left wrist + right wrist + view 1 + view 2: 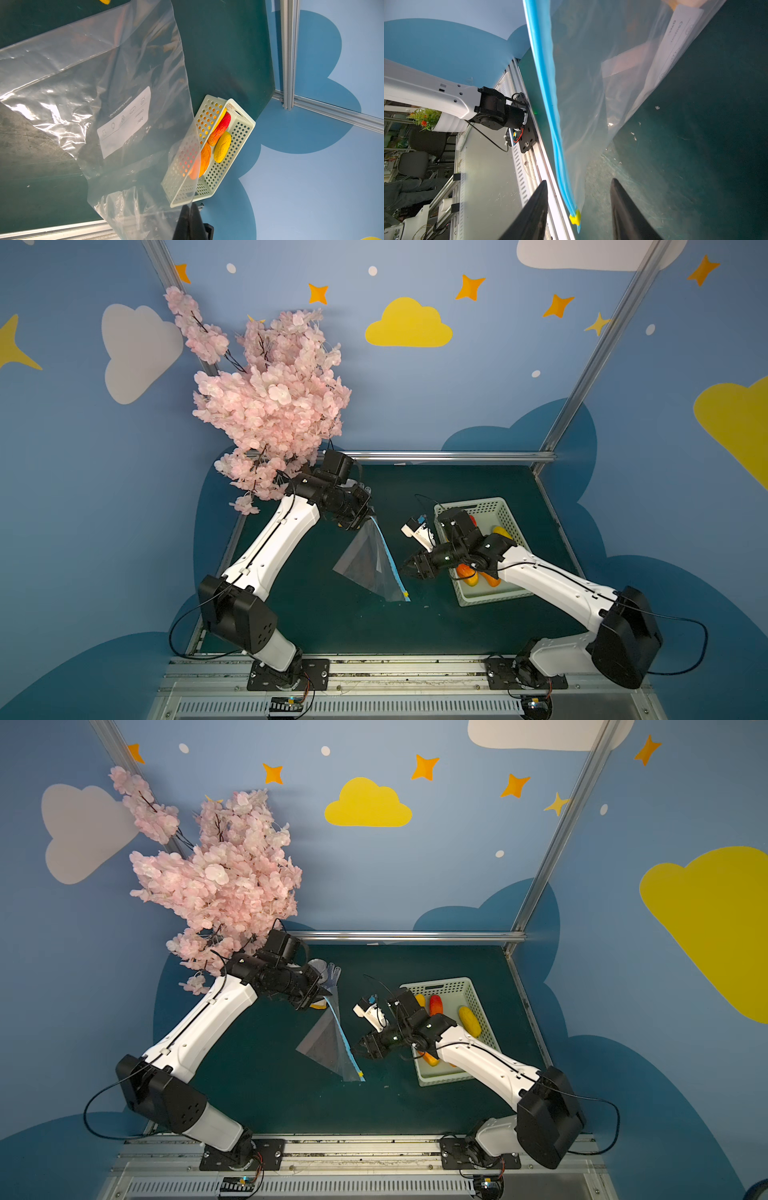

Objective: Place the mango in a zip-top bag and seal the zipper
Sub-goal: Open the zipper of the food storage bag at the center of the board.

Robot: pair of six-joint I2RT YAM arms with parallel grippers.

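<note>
The clear zip-top bag [368, 566] [326, 1048] hangs by one corner from my left gripper [366, 517] [190, 207], which is shut on the plastic. Its white label [124, 122] faces the left wrist camera. The blue zipper [388, 553] [548, 104] runs down to a yellow slider [575, 217] near the mat. My right gripper [405, 569] [579, 180] is open, one finger on each side of the zipper's lower end, not touching it. Red [435, 1004], yellow [469, 1021] and orange [204, 158] mangoes lie in the pale green basket [469, 502]. I see no mango in the bag.
The basket [436, 982] stands at the right of the green mat, partly under my right arm. A small yellow object [319, 1006] lies beneath the left gripper. Clear plastic items [330, 969] and a pink blossom tree [270, 406] stand at the back left.
</note>
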